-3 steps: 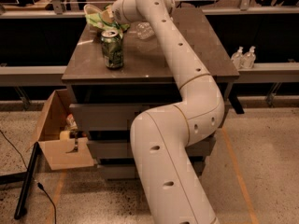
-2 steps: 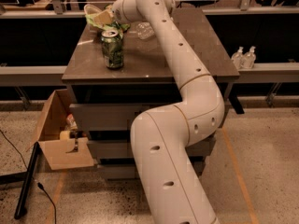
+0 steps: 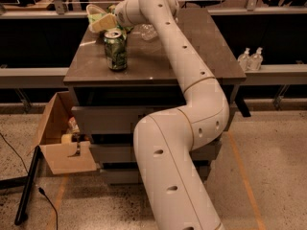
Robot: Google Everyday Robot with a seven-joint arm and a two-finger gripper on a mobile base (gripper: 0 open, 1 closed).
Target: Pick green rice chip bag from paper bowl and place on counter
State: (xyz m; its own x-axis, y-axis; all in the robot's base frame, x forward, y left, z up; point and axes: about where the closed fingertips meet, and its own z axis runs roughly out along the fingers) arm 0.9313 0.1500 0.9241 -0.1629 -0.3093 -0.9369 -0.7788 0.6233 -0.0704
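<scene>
Upper left of frame, my gripper point(image 3: 103, 23) sits at the crumpled light-green foil chip bag point(image 3: 97, 17) in the shallow off-white paper bowl point(image 3: 93, 8). Whether it grips, I cannot tell.

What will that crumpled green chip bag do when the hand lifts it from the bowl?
The green rice chip bag looks crumpled, so it will probably flex and sag. Seemingly thin foil, it is likely light and perhaps slippery. The hand is at it, above the paper bowl at the counter's far corner; the bowl may shift too.
</scene>
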